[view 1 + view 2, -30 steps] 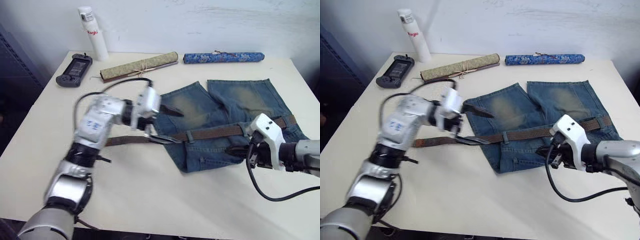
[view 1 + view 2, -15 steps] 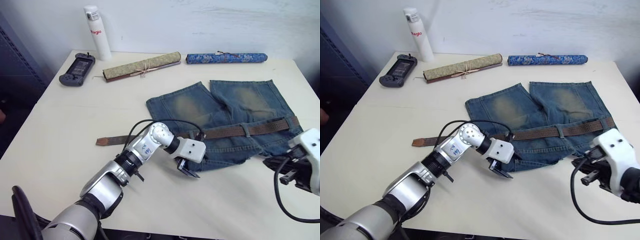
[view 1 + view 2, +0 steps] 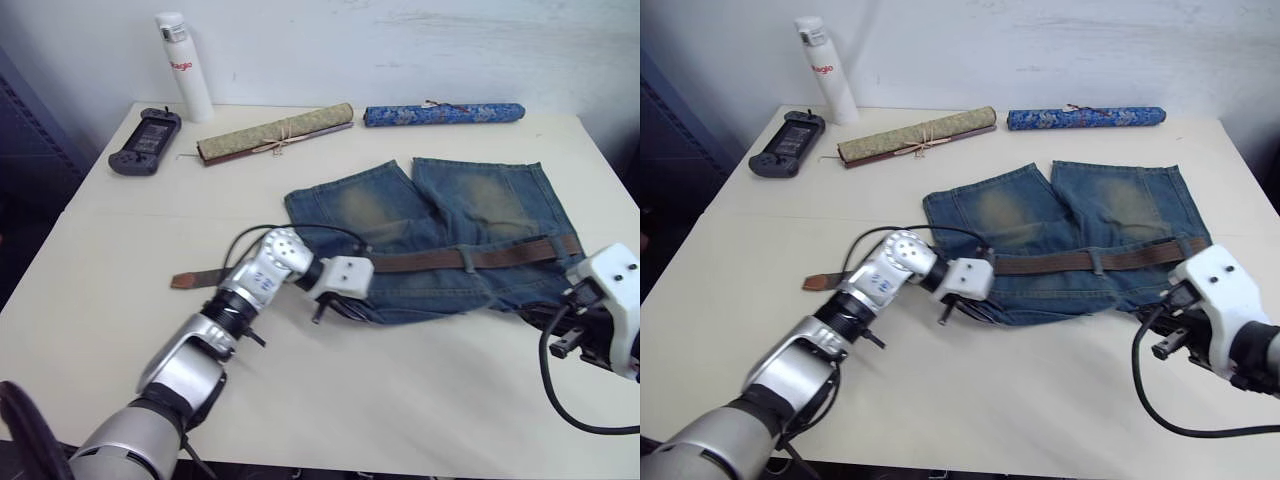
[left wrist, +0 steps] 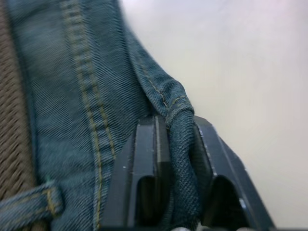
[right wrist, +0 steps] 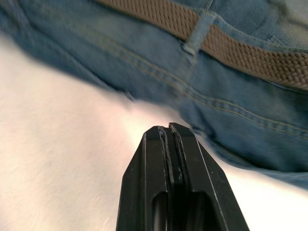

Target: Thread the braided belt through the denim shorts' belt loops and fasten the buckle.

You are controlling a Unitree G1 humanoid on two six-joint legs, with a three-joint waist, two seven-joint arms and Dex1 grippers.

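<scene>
The denim shorts (image 3: 450, 215) lie flat mid-table with the waistband toward me. The braided belt (image 3: 430, 262) runs along the waistband under a belt loop (image 3: 468, 259), and its tapered tip (image 3: 182, 281) trails off to the left on the table. I cannot make out the buckle. My left gripper (image 3: 335, 308) is at the waistband's left corner. In the left wrist view its fingers (image 4: 147, 163) pinch a fold of the denim edge (image 4: 185, 159). My right gripper (image 3: 545, 320) hovers just off the shorts' near right edge, shut and empty. Its wrist view shows a belt loop (image 5: 197, 31) ahead.
Along the far edge stand a white bottle (image 3: 182, 65), a black handheld console (image 3: 145, 140), a tan rolled mat (image 3: 275, 133) and a blue patterned roll (image 3: 445, 113). Bare tabletop (image 3: 400, 390) spreads in front of the shorts.
My left gripper came down from over the belt to the waistband's left corner and closed on the denim edge. My right gripper drew back off the waistband toward the near right.
</scene>
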